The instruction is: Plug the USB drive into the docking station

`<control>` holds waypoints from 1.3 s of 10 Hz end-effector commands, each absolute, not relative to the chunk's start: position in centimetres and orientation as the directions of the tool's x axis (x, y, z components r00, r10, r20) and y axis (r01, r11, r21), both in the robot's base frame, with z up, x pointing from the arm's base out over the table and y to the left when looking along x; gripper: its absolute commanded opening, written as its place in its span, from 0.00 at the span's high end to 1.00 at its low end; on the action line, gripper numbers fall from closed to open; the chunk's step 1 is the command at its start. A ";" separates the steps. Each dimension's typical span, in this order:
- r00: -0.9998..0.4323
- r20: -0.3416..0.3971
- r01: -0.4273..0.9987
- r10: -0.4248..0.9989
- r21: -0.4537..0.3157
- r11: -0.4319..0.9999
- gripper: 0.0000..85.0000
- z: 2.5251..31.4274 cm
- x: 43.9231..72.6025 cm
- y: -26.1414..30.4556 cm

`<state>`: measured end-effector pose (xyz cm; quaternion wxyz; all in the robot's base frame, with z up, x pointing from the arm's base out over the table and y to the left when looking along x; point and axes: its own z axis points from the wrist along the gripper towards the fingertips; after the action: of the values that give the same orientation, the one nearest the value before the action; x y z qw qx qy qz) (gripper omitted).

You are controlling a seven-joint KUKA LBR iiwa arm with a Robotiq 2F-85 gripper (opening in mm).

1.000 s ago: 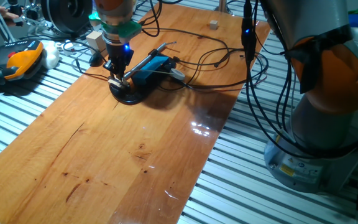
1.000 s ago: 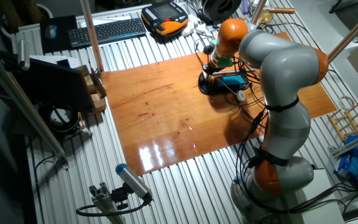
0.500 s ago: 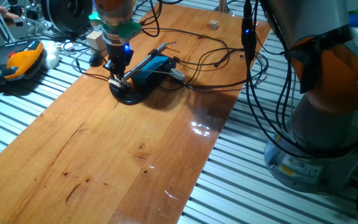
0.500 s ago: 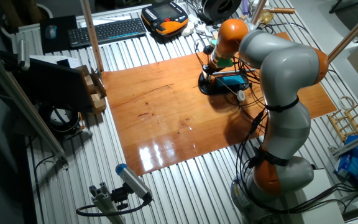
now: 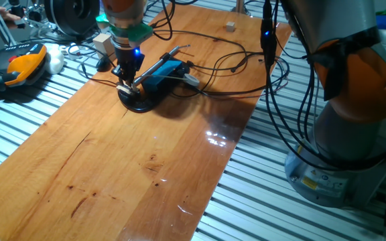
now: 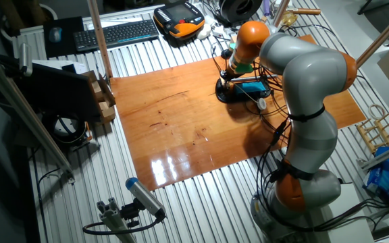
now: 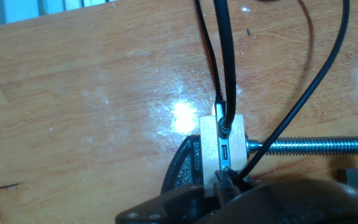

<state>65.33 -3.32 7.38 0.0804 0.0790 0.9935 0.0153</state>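
The bright-blue vise lies tilted on a black round base (image 5: 137,101) at the far side of the wooden board, with thin cables attached. It also shows in the other fixed view (image 6: 252,86). My gripper (image 5: 126,84) points down at the vise's left end, fingers close together on a small USB drive (image 7: 224,177). In the hand view the thin docking station clamped between the vise's pale jaws shows a USB slot just ahead of the drive, with a black cable plugged in above it. Whether the drive touches the slot cannot be told.
An orange-and-black tool (image 5: 23,67) lies left of the board. Black cables (image 5: 233,67) loop across the far board. A small wooden cube (image 5: 230,26) sits at the back. A threaded rod (image 7: 316,146) juts right of the station. A keyboard (image 6: 113,32) lies beyond the board.
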 end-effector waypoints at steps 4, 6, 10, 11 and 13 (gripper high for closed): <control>-0.974 -0.158 0.158 0.162 0.041 0.987 1.00 7.4 65.3 -3.3; -0.974 -0.158 0.156 0.161 0.041 0.987 1.00 7.4 65.3 -3.3; -0.974 -0.156 0.158 0.162 0.043 0.987 1.00 7.3 65.4 -3.3; -0.975 -0.156 0.156 0.161 0.043 0.987 1.00 7.3 65.4 -3.3; -0.976 -0.146 0.153 0.159 0.047 0.987 1.00 7.3 65.3 -3.3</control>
<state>65.30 -3.34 7.34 0.0748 0.0785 0.9939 0.0177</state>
